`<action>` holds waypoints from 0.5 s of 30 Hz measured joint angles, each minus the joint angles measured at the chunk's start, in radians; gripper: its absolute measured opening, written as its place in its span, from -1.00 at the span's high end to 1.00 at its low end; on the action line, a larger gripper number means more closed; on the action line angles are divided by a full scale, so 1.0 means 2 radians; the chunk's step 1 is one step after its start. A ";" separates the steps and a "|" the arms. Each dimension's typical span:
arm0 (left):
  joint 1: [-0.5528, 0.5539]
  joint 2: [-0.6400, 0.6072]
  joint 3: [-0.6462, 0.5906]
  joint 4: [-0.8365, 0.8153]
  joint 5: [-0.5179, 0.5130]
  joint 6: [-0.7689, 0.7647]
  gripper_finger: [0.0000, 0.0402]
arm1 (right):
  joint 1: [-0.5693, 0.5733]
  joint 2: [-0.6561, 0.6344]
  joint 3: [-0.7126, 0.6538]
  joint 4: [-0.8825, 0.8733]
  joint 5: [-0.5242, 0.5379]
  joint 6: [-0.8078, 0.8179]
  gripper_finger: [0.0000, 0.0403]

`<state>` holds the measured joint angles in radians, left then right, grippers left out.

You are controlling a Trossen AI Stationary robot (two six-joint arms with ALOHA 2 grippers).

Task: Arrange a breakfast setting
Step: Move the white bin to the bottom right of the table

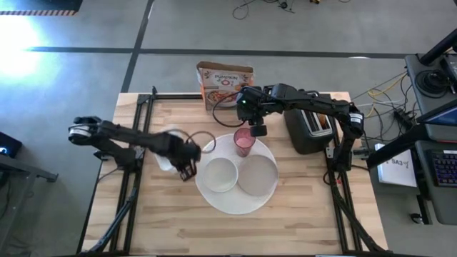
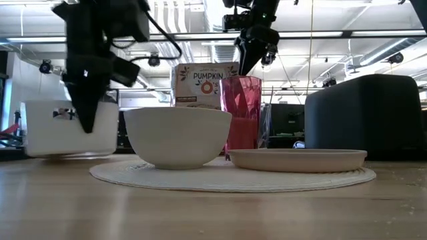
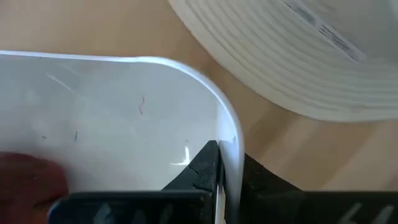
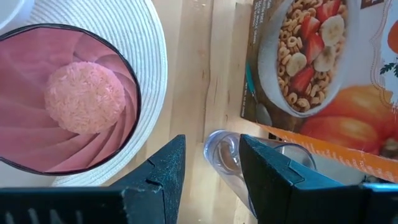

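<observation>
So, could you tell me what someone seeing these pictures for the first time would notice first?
Most likely the big round white placemat at the table's middle, carrying a small white bowl, a small pale round plate and a pink cup. Next, the left gripper shut on the rim of a white rectangular tray beside the placemat, and the right gripper open above the cup's far side, near a cereal box.

A big round white placemat carries a small white bowl, a small pale round plate and an upright pink cup.
</observation>
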<state>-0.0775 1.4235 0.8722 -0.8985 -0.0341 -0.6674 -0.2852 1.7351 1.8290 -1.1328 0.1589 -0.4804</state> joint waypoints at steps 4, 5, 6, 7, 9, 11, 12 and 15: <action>-0.068 0.000 0.000 0.005 0.000 -0.096 1.00 | 0.000 0.000 0.000 0.000 0.000 0.023 0.32; -0.084 0.000 0.000 0.011 0.001 -0.120 1.00 | 0.000 0.000 0.000 0.000 0.000 0.030 0.32; -0.100 0.000 0.000 0.016 0.001 -0.139 1.00 | 0.000 0.000 0.000 0.000 0.000 0.037 0.32; -0.116 0.000 0.002 0.022 0.001 -0.155 1.00 | 0.000 0.000 0.000 0.000 0.000 0.047 0.32; -0.148 0.003 0.011 0.040 0.002 -0.183 1.00 | 0.001 0.000 0.000 0.000 0.000 0.066 0.32; -0.179 0.009 0.024 0.058 0.002 -0.211 1.00 | 0.001 0.000 0.000 -0.001 -0.001 0.087 0.33; -0.193 0.013 0.031 0.064 0.001 -0.224 1.00 | 0.001 0.000 0.000 -0.002 0.000 0.097 0.33; -0.233 0.031 0.059 0.086 -0.003 -0.259 1.00 | 0.002 0.000 0.000 -0.016 -0.001 0.116 0.34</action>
<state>-0.5428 1.4852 0.9905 -0.7263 -0.0396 -1.1859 -0.2811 1.7351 1.8290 -1.1645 0.1570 -0.2479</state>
